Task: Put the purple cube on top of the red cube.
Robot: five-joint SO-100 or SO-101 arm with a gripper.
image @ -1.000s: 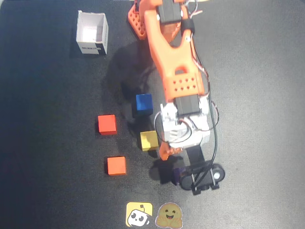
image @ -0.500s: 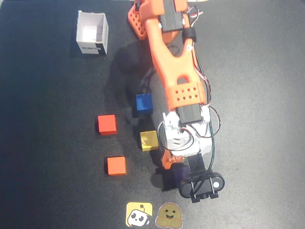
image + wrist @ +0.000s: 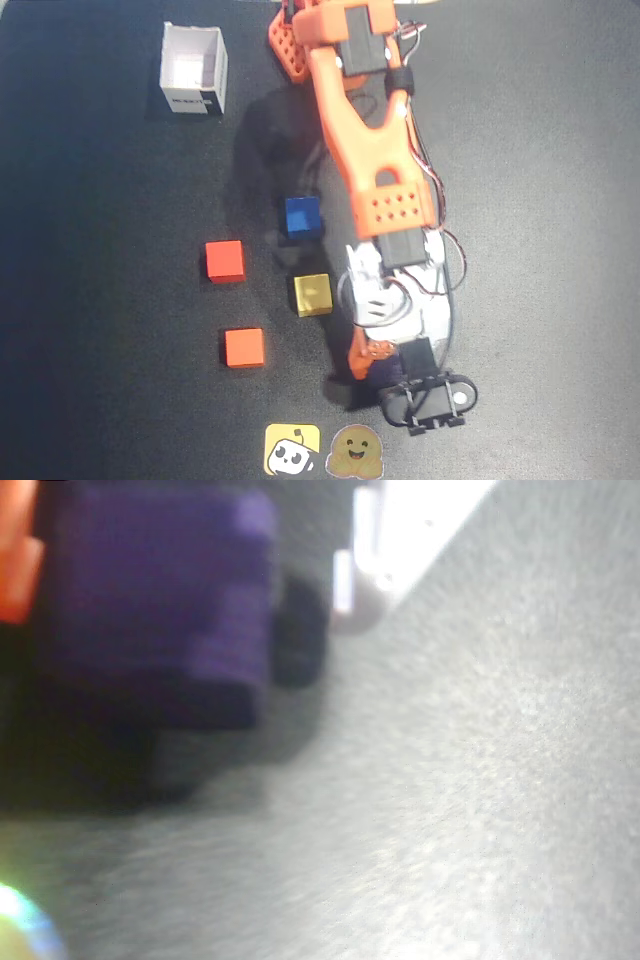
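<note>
Pickup stage at best: small dark purple cube [image 3: 150, 600] in the upper left of the blurry wrist view right at the tool [image 3: 352, 362], can't tell if it's pinched or loose, nothing stacked yet on the small crimson-red cube [image 3: 225, 260], well left of tool in overhead view.

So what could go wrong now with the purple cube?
1. The purple cube looks blurry in the wrist view, beside an orange finger. Whether it is firmly gripped cannot be told, so it might slip.
2. The red cube has a look-alike orange-red cube close by, so the stack might land on the wrong one.
3. The yellow cube and blue cube lie between the arm and the red cube, and might get knocked.
</note>
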